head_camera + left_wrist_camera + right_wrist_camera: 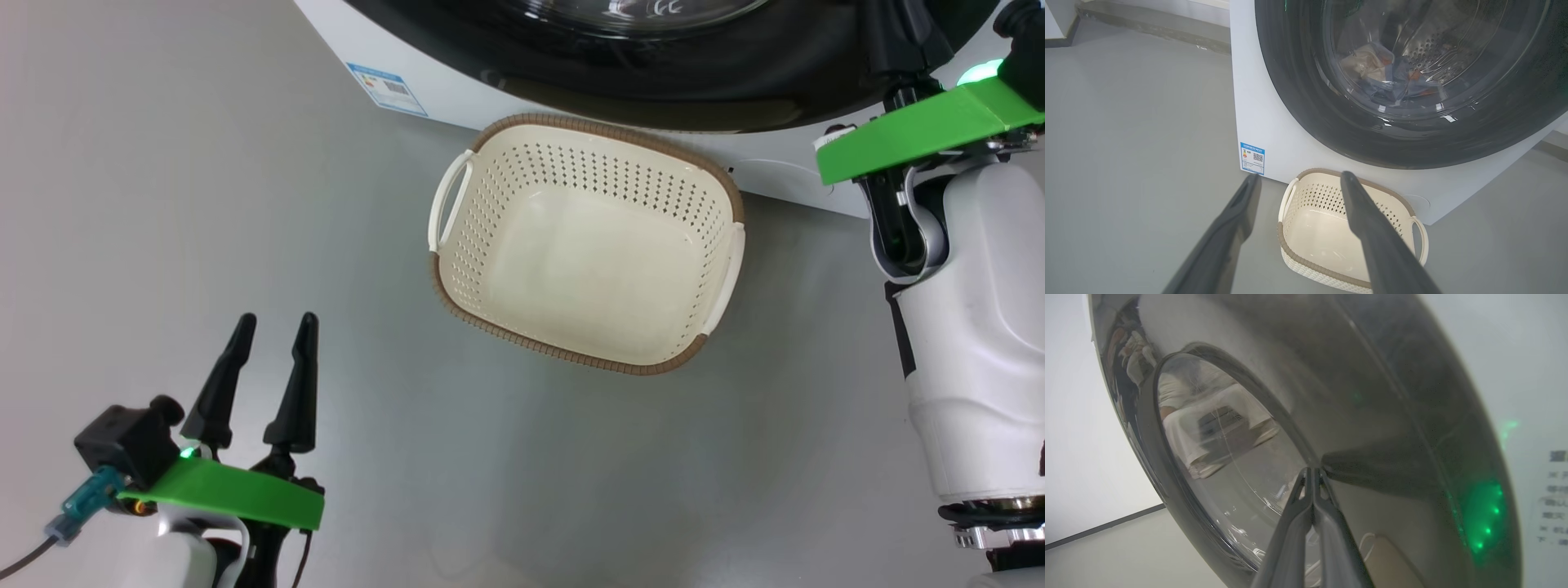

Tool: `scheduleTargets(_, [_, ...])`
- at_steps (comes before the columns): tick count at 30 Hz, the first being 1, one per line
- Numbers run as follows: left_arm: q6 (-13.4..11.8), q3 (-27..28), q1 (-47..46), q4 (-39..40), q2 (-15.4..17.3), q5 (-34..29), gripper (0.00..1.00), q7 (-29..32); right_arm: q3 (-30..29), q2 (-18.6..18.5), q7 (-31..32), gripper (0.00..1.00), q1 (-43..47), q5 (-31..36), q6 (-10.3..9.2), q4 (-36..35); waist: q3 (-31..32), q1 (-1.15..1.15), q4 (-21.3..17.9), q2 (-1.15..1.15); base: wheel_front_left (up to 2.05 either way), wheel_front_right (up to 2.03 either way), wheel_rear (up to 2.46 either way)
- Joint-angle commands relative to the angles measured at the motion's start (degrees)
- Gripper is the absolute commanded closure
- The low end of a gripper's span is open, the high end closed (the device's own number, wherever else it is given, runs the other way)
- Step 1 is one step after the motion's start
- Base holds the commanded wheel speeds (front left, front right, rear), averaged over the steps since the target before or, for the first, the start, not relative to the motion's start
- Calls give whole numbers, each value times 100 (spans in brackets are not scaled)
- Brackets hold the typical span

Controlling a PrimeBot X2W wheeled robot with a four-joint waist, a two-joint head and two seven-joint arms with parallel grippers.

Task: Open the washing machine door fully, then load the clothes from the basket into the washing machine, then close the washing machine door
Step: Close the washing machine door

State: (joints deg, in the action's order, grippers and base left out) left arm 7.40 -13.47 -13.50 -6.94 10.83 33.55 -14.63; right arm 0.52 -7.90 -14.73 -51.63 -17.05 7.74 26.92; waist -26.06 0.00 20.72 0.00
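A small rectangular cream-white plastic basket (506, 188), with perforated sides, a brown woven-look rim and two side handles, stands empty on the grey floor (245, 204). It sits just in front of the big white front-loading washing machine (1257, 102).

The large round door (1298, 102), with its wide glossy black rim and clear bulging glass, lies flush against the machine's front. Through the glass the clothes (1384, 77) lie in the steel drum: a soft bundle of light-blue, orange-brown and cream fabric.

A small blue label (1252, 158) at the washing machine's lower corner carries a QR code. Its small print is too fine to read. A mark like "CE" shows on the glass at the head view's top edge. Grey writing on the white front beside the door is too blurred to read.

The left gripper (276, 327) is held high above the floor, apart from the basket, its two dark fingers spread and holding nothing. The right gripper (1312, 473) has its fingers pressed together, tips against the door's black rim.
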Motion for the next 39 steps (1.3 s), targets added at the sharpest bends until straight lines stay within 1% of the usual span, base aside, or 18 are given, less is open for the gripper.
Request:
scheduleTargets(1, [9, 203, -169, 136, 161, 23, 0, -37, -45, 41, -27, 100, -204, 34, -25, -133, -20, 0, 11, 0, 0, 0, 0])
scheduleTargets(7, [9, 204, -228, 140, 171, 43, 0, -37, -104, 86, -27, 100, -316, 114, -25, -117, -103, 0, 12, 0, 0, 0, 0])
scheduleTargets(11, [9, 209, -222, 100, 178, 38, 0, -37, 15, 111, -27, 100, -272, 114, -25, -82, -37, 0, -10, 0, 0, 0, 0])
scheduleTargets(20, [9, 259, -19, -39, 221, -19, 0, -37, 397, 130, -27, 100, 370, -48, -25, 8, 391, 0, -141, 0, 0, 0, 0])
scheduleTargets(21, [9, 265, 9, -54, 229, -27, 0, -37, 447, 134, -27, 90, 457, -74, -25, 6, 444, 0, -161, 0, 0, 0, 0])
scheduleTargets(22, [9, 272, 37, -69, 240, -35, 0, -37, 482, 139, -27, 69, 542, -102, -25, -12, 496, 0, -182, 0, 0, 0, 0])
scheduleTargets(23, [9, 283, 62, -82, 252, -44, 0, -37, 526, 142, -27, 55, 623, -131, -25, -15, 544, 0, -206, 0, 0, 0, 0])
scheduleTargets(24, [9, 283, 62, -82, 252, -44, 0, -37, 526, 142, -27, 55, 623, -131, -25, -15, 544, 0, -206, 0, 0, 0, 0])
scheduleTargets(25, [9, 298, 86, -96, 264, -52, 0, -37, 578, 145, -27, 45, 703, -163, -25, -10, 592, 0, -230, 0, 0, 0, 0])
scheduleTargets(27, [9, 334, 132, -122, 287, -72, 0, -37, 649, 148, -27, 1, 860, -211, -25, -25, 689, 0, -276, 0, 0, 0, 0])
scheduleTargets(32, [9, 409, 272, -200, 361, -120, 0, -37, 794, 145, -27, 0, 1245, -315, -25, -53, 964, 0, -406, 0, 0, 0, 0])
scheduleTargets(39, [9, 479, 498, -316, 497, -182, 0, -37, 856, 138, -27, 0, 1907, -420, -25, -160, 1387, 0, -636, 0, 0, 0, 0])
